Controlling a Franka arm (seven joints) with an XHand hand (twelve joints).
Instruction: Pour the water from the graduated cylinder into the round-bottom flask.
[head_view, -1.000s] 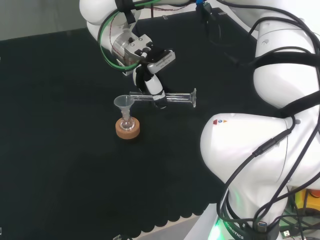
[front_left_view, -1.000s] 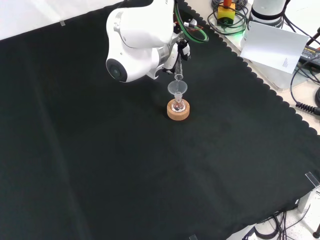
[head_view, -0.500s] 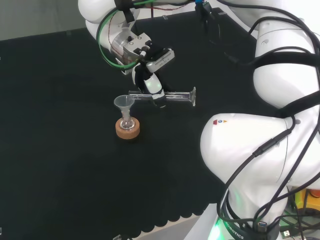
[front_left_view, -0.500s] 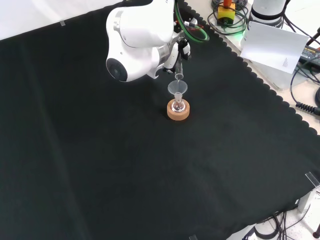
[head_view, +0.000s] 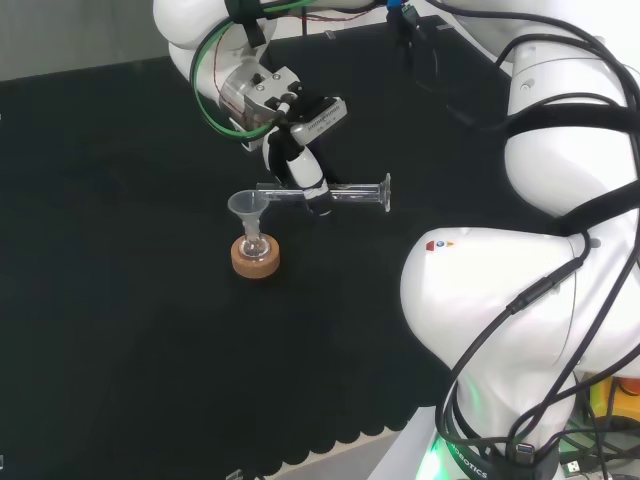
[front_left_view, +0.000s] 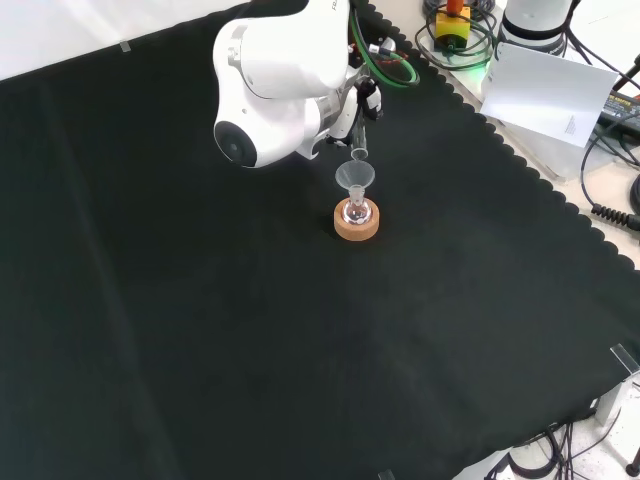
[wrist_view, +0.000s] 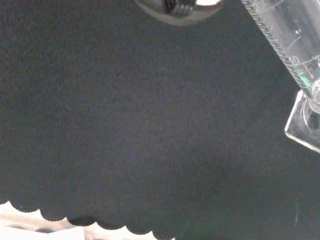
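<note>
Take the cork ring (head_view: 255, 258) as your landmark. In the head view it sits on the black cloth (head_view: 120, 300), a round tan stand with a small clear round-bottom flask (head_view: 254, 244) seated in it, and a clear funnel (head_view: 247, 206) stands upright in the flask's neck, its wide cone open upward.

Just above and to the right of the ring, you see the graduated cylinder (head_view: 325, 194) lying almost level: its long axis runs left to right, the mouth at the left over the funnel's rim, the flat foot out to the right. The hand (head_view: 297, 172) holds it near the middle, black and white fingers curled round the clear tube.

In the front view the cylinder (front_left_view: 357, 140) comes down from behind the ring (front_left_view: 357, 221), its mouth just above the funnel (front_left_view: 354, 178); a big white arm link (front_left_view: 280, 80) stands up and left of the ring, covering most of the hand.

In the wrist view you can see printed graduation marks along the cylinder (wrist_view: 290, 45) and its flat clear foot; whether water remains inside cannot be told.
</note>
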